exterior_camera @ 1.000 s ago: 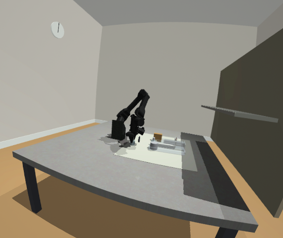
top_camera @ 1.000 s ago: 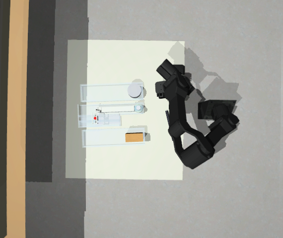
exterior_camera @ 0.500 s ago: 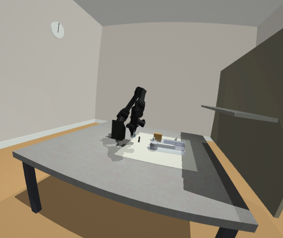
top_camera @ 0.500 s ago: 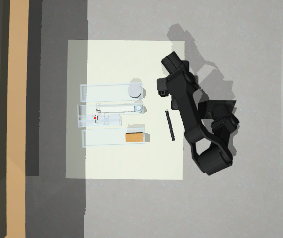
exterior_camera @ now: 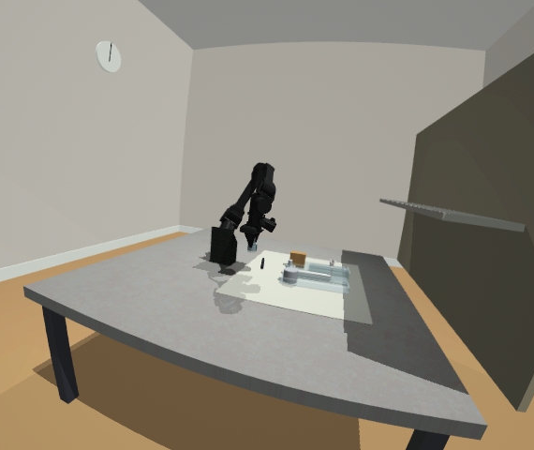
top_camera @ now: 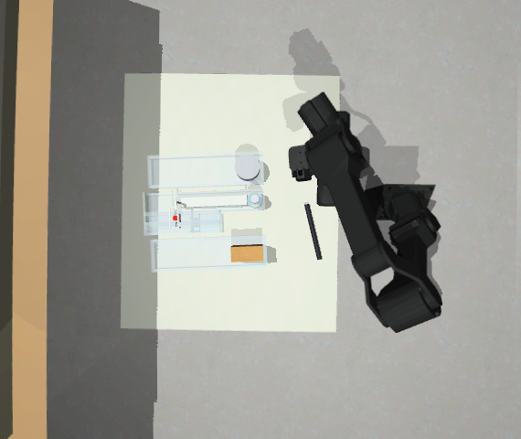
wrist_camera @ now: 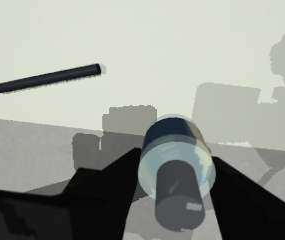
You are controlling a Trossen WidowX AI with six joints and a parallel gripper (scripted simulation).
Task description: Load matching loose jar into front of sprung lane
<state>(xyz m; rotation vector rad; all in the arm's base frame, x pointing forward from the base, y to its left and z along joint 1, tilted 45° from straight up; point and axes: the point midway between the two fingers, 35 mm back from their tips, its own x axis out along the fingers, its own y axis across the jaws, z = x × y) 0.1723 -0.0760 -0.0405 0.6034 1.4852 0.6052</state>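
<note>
Black parallel-jaw gripper (wrist_camera: 174, 167) clenched on small clear glass jar with dark lid (wrist_camera: 176, 165), held above cream mat (top_camera: 213, 302), well apart from clear sprung lane (top_camera: 204, 200). Risks: slipping on smooth glass; careless entry snapping pusher.

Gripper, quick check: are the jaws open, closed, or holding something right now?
Gripper: closed on the loose clear jar, one jaw on each side of it, lifted off the mat.

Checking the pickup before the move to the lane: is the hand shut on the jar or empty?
Shut on the jar: in the wrist view both fingers of the hand press its sides.
</note>
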